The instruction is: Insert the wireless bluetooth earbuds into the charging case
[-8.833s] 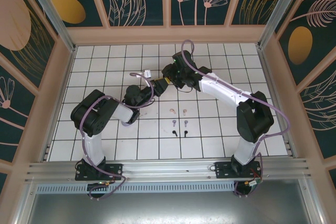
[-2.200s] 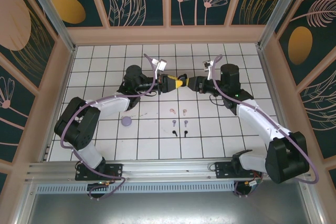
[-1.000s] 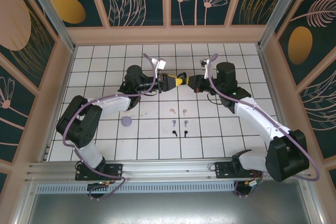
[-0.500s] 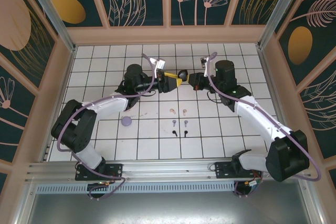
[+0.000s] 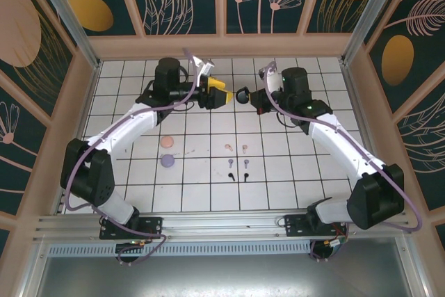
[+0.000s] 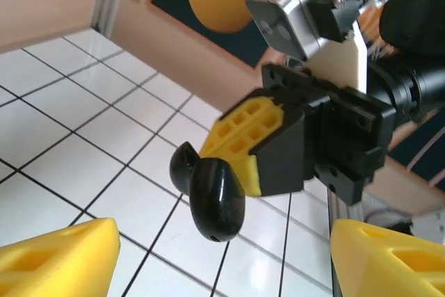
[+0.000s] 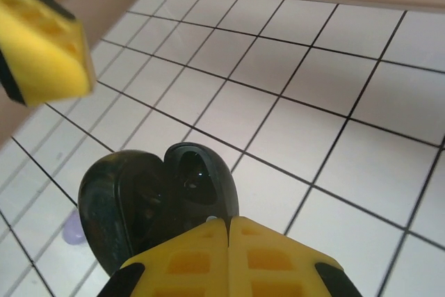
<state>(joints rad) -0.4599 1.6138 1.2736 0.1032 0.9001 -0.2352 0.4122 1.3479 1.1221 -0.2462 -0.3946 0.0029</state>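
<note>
While the right pincer (image 7: 227, 233) grips the case (image 7: 149, 203) (black), earbuds (image 5: 236, 161) lie apart.

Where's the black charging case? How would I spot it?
Look to the far half of the white tiled table, where the two arms nearly meet. The black charging case hangs above the tiles, lid open, pinched in the right gripper. Unlike the pink case and the purple case, which lie on the tiles, it is glossy black and held aloft.
</note>
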